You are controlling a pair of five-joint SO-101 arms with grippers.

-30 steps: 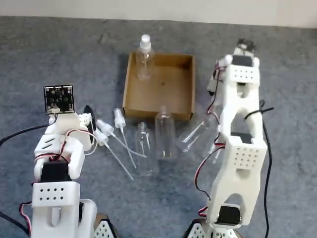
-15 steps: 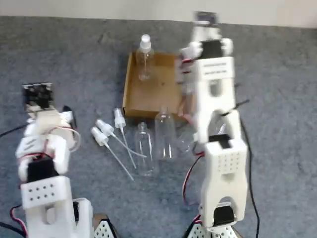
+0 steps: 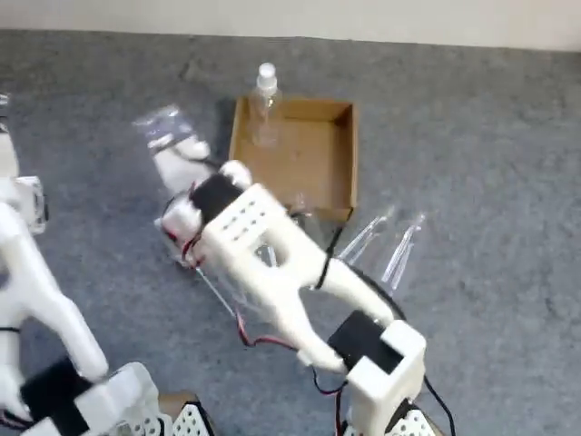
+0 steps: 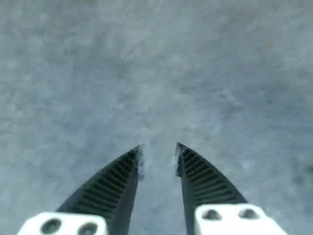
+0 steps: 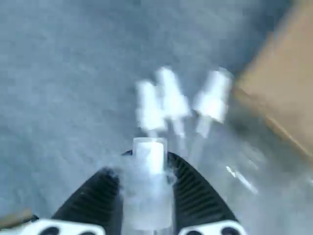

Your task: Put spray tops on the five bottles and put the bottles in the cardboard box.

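Grey fabric is spread over the bench (image 3: 490, 127), and the cardboard box (image 3: 352, 154) is placed on it, open side up, toward the far side. One capped bottle (image 3: 264, 109), fitted with a white spray top, is located at the far left corner of the box; whether it is standing or lying cannot be determined. Two open bottles (image 3: 368, 236) are laid side by side on the bench, just beside the near right corner of the box. The right arm (image 3: 272, 254) is extended diagonally across the bench in front of the box, toward the left side. In the right wrist view, the right hand (image 5: 150, 156) is closed around a spray top (image 5: 146, 196), with the head of the spray top projecting between the fingertips. Three loose spray tops (image 5: 171, 98) are grouped on the bench just beyond this hand, near an edge of the box. The left arm (image 3: 32, 272) is positioned at the left edge of the bench. The left hand (image 4: 158, 147) is held slightly parted above the fabric, and nothing is gripped between its fingers.
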